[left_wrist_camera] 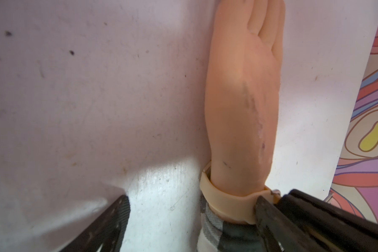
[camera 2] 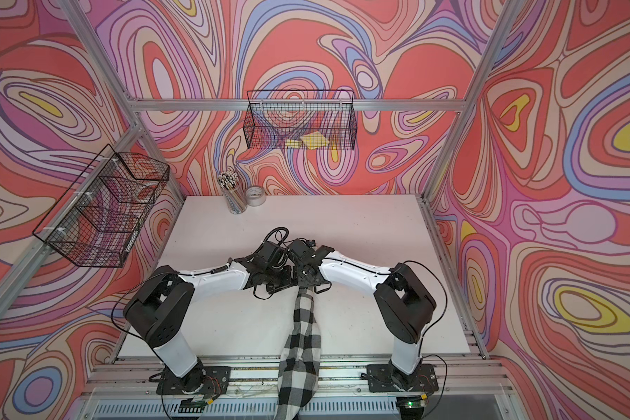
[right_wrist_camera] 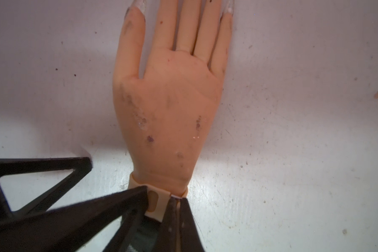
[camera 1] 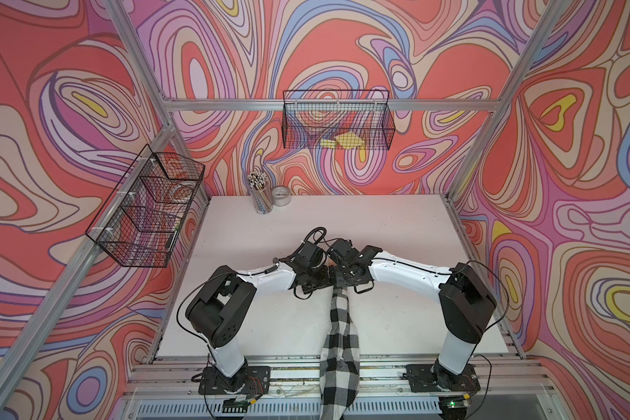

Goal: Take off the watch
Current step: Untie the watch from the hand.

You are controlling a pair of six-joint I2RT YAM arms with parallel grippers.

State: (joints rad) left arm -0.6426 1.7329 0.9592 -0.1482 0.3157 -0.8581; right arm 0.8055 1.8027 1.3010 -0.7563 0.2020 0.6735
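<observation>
**Item:** the watch (left_wrist_camera: 225,198). You see only its smooth beige strap, wrapped round the wrist of the mannequin hand (right_wrist_camera: 170,104) at mid-table.
**Hand:** matte, flesh-toned, scuffed, palm up, fingers pointing far. A black-and-white checked sleeve (camera 1: 338,345) trails to the near edge.
**Your left gripper** (left_wrist_camera: 191,198): jaws wide apart, one finger left of the wrist, the other touching the strap.
**Your right gripper** (right_wrist_camera: 178,199): jaws closed, tips against the strap; you cannot tell whether they pinch it.
**Obstruction:** in both top views the arms cover the watch.
**Surroundings:** white speckled table (camera 1: 397,225); pencil cup (camera 1: 260,198) and tape roll (camera 1: 280,196) at its far edge; far wire basket (camera 1: 337,120) and left wire basket (camera 1: 146,207) on swirl-patterned walls.
</observation>
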